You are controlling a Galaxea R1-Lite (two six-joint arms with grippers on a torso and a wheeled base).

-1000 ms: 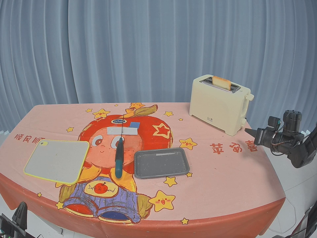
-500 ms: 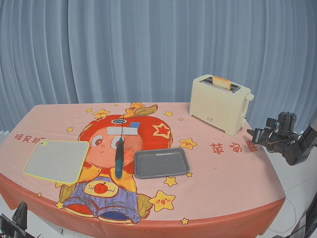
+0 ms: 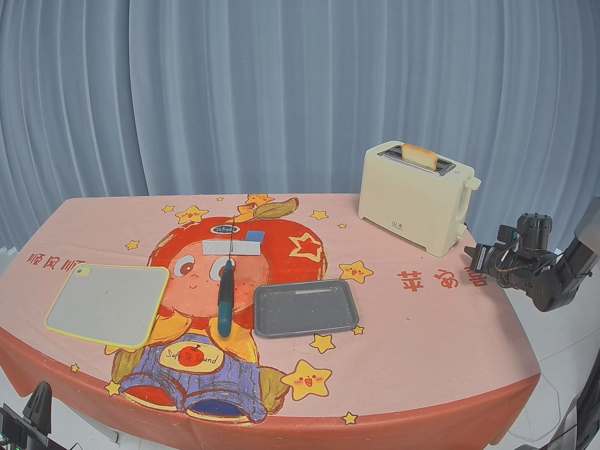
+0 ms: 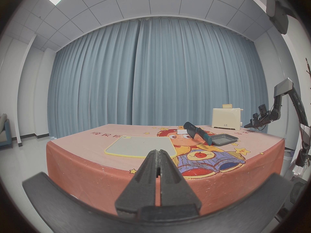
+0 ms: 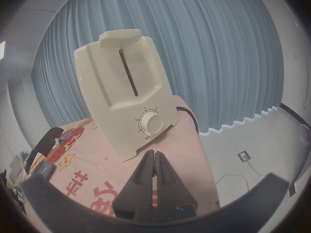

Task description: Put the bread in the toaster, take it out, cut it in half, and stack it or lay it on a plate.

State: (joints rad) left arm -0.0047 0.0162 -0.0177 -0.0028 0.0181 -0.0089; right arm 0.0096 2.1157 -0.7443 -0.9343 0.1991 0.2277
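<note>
Black fingers (image 5: 145, 172) of right gripper (image 5: 155, 152) pressed together, empty, near cream toaster (image 5: 123, 91), left gripper (image 4: 158, 151) fingers together too, empty

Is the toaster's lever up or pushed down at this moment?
Up. The lever sits at the top of its slot on the toaster, and the bread slice pokes out above the top.

I see only the top crust of the bread (image 3: 419, 155), the rest sunk in the toaster (image 3: 409, 204) slot, my right arm cut at the frame edge behind the right pincer (image 3: 469, 251), left pincer (image 3: 41, 390) mostly below the bottom edge, knife (image 3: 225, 295) blade a thin edge-on line
</note>
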